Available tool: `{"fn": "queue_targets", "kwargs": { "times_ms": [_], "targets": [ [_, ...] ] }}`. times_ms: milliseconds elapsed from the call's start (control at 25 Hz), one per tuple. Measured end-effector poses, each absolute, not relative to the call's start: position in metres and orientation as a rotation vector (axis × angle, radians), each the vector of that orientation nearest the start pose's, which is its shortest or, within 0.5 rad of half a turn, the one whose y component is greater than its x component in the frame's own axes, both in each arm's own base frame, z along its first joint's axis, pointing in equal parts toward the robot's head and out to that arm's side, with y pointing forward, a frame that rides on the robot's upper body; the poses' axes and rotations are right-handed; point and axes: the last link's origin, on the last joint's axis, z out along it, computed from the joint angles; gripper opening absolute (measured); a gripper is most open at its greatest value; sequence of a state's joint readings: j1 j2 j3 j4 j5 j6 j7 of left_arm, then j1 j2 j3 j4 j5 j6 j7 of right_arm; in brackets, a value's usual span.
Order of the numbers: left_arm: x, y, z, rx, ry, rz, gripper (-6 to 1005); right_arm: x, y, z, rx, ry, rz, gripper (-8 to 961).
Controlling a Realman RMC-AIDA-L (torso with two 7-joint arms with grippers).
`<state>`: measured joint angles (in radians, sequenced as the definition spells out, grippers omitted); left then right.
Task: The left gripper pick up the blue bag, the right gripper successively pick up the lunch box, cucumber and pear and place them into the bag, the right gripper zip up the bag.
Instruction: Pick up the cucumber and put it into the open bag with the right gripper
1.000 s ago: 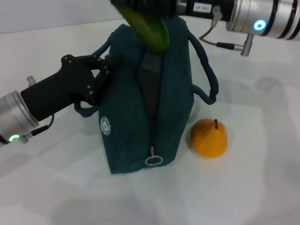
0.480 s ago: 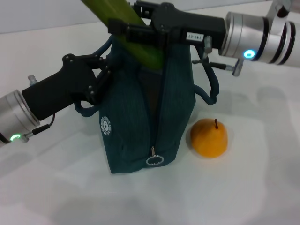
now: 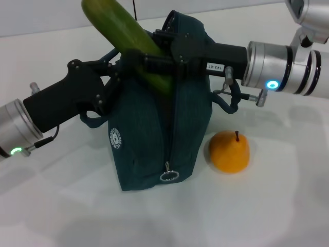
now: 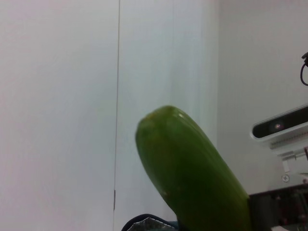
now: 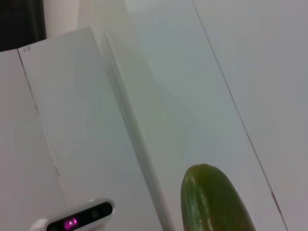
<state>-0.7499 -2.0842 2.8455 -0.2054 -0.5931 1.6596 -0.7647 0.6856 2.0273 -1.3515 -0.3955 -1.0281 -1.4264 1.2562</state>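
Note:
The blue bag (image 3: 149,139) stands upright on the white table, its top open and its zipper ring pull (image 3: 168,176) low on the near end. My left gripper (image 3: 114,80) is shut on the bag's left upper edge by the handle. The right gripper (image 3: 149,64) reaches in from the right over the bag's top, shut on the cucumber (image 3: 118,25). The cucumber is tilted, upper end up to the left, lower end at the bag's opening. It also fills the left wrist view as the cucumber (image 4: 192,178) and shows as the cucumber (image 5: 211,202) in the right wrist view. The pear (image 3: 229,151) sits on the table right of the bag. The lunch box is out of view.
The bag's right loop handle (image 3: 230,100) hangs out under the right arm. The white table (image 3: 282,206) stretches in front of and to the right of the pear. A pale wall stands behind.
The right arm has come down and toward me over the bag. The cucumber tilted, its upper end swinging left and its lower end dropping to the opening. Left gripper, bag and pear stayed put.

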Motion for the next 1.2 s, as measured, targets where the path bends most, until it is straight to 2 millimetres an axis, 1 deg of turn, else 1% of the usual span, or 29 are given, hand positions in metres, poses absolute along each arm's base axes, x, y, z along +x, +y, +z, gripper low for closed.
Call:
{"fn": "queue_targets", "kwargs": {
  "times_ms": [200,360,520,640,760,840,960,1040,1080,1120,1200],
  "targets": [
    [-0.217,0.337,-0.034,-2.493,-0.228,-1.160,46,0.170,0.360,-0.030,-2.614,0.507,1.288,701],
    [-0.217,0.336,-0.034,-2.493,-0.228,-1.162,46,0.173,0.357,-0.026,-2.585,0.459,1.301,703],
    [-0.217,0.337,-0.034,-2.491,-0.226,-1.162,46,0.178,0.356,-0.021,-2.534,0.452,1.333,705],
    [-0.217,0.336,-0.034,-2.486,-0.230,-1.164,46,0.176,0.356,-0.016,-2.496,0.446,1.375,749],
    [-0.217,0.337,-0.034,-2.486,-0.229,-1.164,46,0.176,0.357,-0.014,-2.490,0.441,1.383,793],
    [-0.217,0.337,-0.034,-2.486,-0.229,-1.164,46,0.176,0.358,-0.011,-2.485,0.442,1.386,792],
    [-0.220,0.335,-0.033,-2.481,-0.237,-1.162,46,0.178,0.360,0.004,-2.489,0.438,1.381,791],
    [-0.221,0.335,-0.032,-2.480,-0.239,-1.160,46,0.185,0.356,0.019,-2.516,0.416,1.334,790],
    [-0.221,0.335,-0.032,-2.480,-0.240,-1.159,46,0.192,0.350,0.027,-2.540,0.389,1.293,790],
    [-0.221,0.335,-0.033,-2.481,-0.239,-1.159,46,0.196,0.346,0.031,-2.553,0.367,1.270,789],
    [-0.221,0.334,-0.033,-2.479,-0.237,-1.158,45,0.211,0.329,0.041,-2.596,0.303,1.182,788]
  ]
}}
